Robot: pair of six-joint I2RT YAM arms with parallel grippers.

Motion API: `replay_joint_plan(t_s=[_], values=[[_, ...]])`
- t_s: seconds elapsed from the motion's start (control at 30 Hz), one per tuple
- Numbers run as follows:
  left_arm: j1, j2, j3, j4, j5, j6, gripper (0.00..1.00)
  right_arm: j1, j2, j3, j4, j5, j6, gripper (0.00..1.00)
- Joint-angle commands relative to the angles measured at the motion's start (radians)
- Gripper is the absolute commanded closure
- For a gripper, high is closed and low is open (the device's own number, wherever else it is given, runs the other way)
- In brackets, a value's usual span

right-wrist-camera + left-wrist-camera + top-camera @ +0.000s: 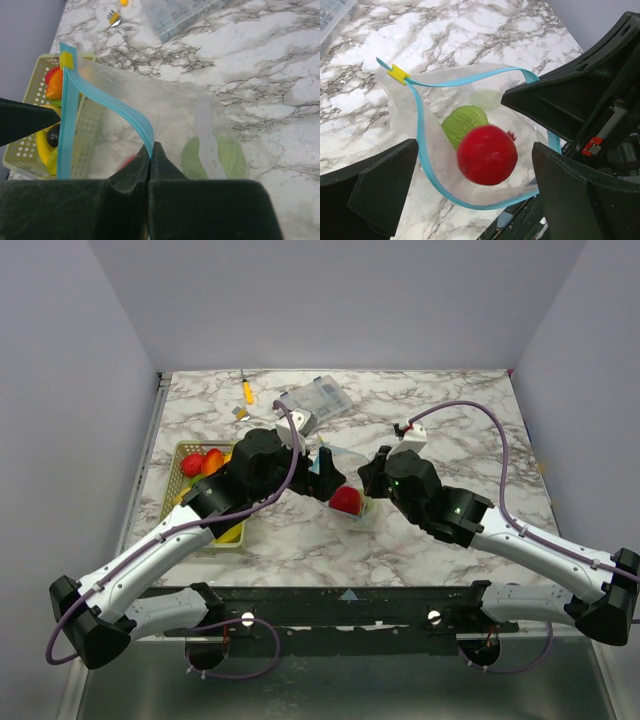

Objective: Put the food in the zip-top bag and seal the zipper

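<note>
The marble table [450, 390] carried everything, and you had brought both arms together near its middle. The zip-top bag [410, 110] stood between them with its mouth upward. Your right gripper [151, 147] was clenched on the bag's edge at the 3 o'clock side of the mouth. I judge this was to hold the bag raised and open, because such soft plastic would fold flat alone. Your left gripper [475, 150] reached in at a slant from the left side of the opening with its fingers spread wide, grasping nothing.

The basket [22, 150] sat at 9 o'clock from the bag, near enough for a short carry, and more food [200, 462] waited there. A clear box [315, 400] lay at 12 o'clock, apart from the work.

The red fruit [486, 155] was at the bag's mouth between the spread fingers. It looked blurred, so I cannot tell if it was resting. The green piece [464, 122] lay deeper inside. The zipper [418, 125] was open in a wide loop, and its yellow slider [398, 73] was parked at the 10 o'clock corner, out of the way.
</note>
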Motion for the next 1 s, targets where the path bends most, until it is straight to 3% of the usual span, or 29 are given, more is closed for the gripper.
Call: replay_joint_plan(t_s=[0.0,0.33,0.43,0.8,0.87,0.97], values=[[-0.004,-0.038,0.033,-0.032,-0.066,0.025,0.02,0.001,-0.007,0.030,0.002,-0.012,0.012,0.99],[0.006,-0.167,0.028,-0.154,-0.136,0.058,0.01,0.001,0.008,0.030,0.009,-0.020,0.012,0.99],[0.011,-0.207,0.011,-0.175,-0.108,0.041,0.07,0.002,0.011,0.033,0.012,-0.024,0.011,0.99],[0.012,-0.104,-0.116,-0.139,0.148,-0.297,0.09,0.001,0.022,0.050,0.010,-0.049,0.008,0.99],[0.013,-0.058,-0.098,-0.164,0.154,-0.287,0.15,0.001,0.016,0.054,0.000,-0.047,0.008,0.99],[0.013,-0.013,-0.032,-0.226,0.149,-0.225,0.47,0.001,0.007,0.065,-0.025,-0.039,0.002,0.99]])
